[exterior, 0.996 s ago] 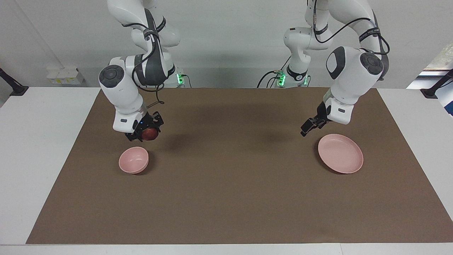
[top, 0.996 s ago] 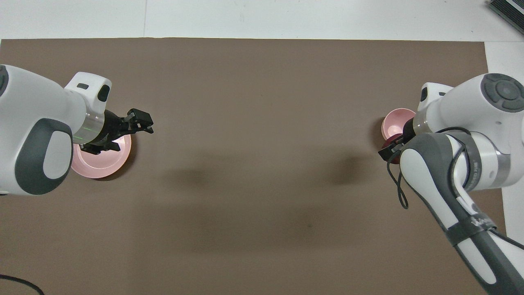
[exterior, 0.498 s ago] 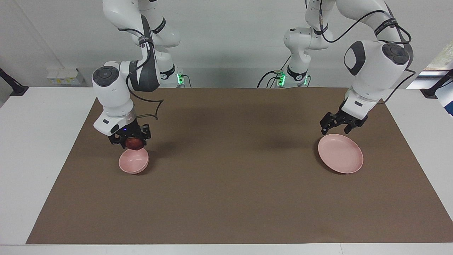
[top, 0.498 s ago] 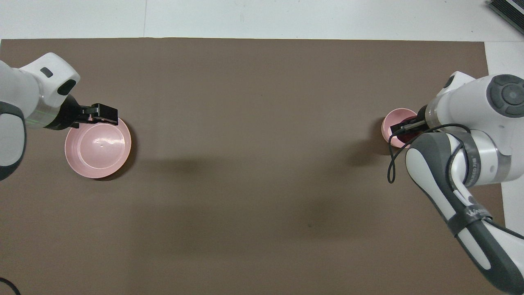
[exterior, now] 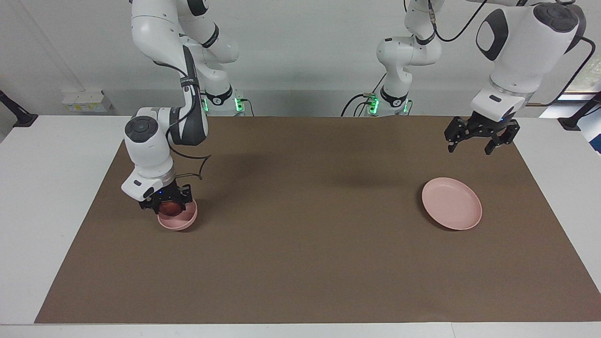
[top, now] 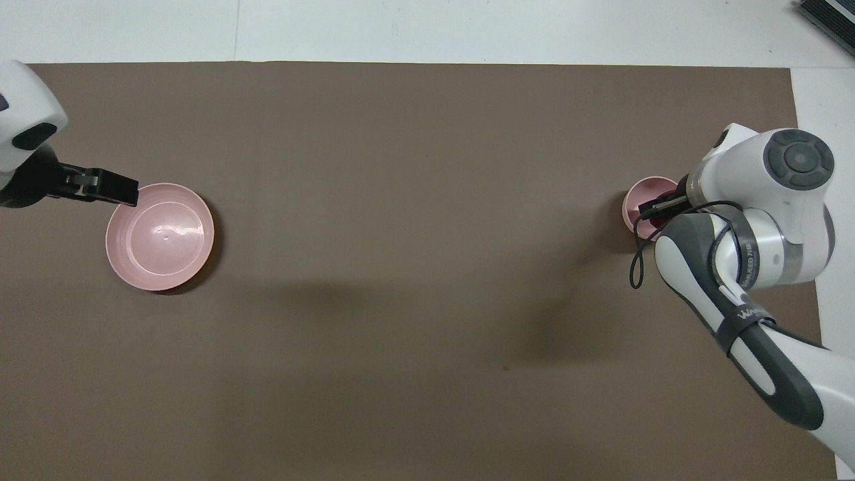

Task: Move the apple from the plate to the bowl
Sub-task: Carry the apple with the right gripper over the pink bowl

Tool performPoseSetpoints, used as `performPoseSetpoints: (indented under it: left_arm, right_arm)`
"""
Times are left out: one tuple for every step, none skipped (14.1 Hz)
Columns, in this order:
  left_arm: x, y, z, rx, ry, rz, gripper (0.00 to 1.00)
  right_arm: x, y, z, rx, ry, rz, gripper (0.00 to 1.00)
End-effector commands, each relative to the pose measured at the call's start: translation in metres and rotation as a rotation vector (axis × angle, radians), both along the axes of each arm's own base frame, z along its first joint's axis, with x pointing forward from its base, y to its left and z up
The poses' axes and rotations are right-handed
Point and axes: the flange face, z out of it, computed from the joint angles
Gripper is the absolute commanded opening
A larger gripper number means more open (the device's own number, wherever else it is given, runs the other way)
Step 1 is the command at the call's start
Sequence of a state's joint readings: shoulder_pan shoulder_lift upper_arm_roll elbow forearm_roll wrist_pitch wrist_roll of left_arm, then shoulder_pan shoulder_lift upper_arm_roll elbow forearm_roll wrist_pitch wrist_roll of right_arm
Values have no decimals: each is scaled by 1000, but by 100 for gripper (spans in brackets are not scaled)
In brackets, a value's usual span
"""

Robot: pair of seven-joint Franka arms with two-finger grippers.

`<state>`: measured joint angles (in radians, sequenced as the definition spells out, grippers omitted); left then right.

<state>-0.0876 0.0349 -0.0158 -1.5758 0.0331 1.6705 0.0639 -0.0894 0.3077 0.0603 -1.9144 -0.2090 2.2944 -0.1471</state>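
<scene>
The dark red apple (exterior: 170, 208) sits between the fingers of my right gripper (exterior: 168, 209), which is shut on it. Apple and fingertips are lowered into the mouth of the small pink bowl (exterior: 182, 223) at the right arm's end of the table. In the overhead view the bowl (top: 636, 199) is half hidden by the right wrist, and only a sliver of the apple (top: 659, 214) shows. The wide pink plate (exterior: 451, 203) lies bare at the left arm's end. My left gripper (exterior: 469, 149) hangs open, high above the mat by the plate's (top: 160, 236) rim.
A brown mat (exterior: 300, 244) covers most of the white table. The right arm's black cable loops beside the bowl. Nothing else lies on the mat.
My right gripper has carried the apple over the bowl and lowered it into the bowl's mouth. The left arm has risen and drawn away from the plate toward its own end.
</scene>
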Motion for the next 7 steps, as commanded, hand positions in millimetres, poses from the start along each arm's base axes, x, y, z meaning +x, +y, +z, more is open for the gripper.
performPoseSetpoints:
  left_arm:
    - [-14, 6, 9, 22, 25, 23, 100]
    - [-21, 7, 7, 18, 22, 38, 100]
    - [-24, 7, 4, 15, 22, 40, 100]
    - [-24, 6, 2, 13, 22, 40, 100]
    - [-25, 6, 2, 14, 28, 42, 100]
    - [-25, 6, 2, 12, 30, 42, 100]
    - [-25, 5, 3, 0, 30, 43, 100]
  right_arm:
    - [3, -2, 0, 1, -12, -23, 79]
    - [4, -1, 2, 4, -16, -32, 100]
    - [5, 2, 3, 4, -17, -37, 100]
    - [6, 4, 4, 4, -19, -34, 100]
    - [6, 5, 9, 3, -19, -33, 100]
    - [7, 10, 16, 1, -24, -27, 100]
    - [6, 11, 22, 1, -21, -28, 100]
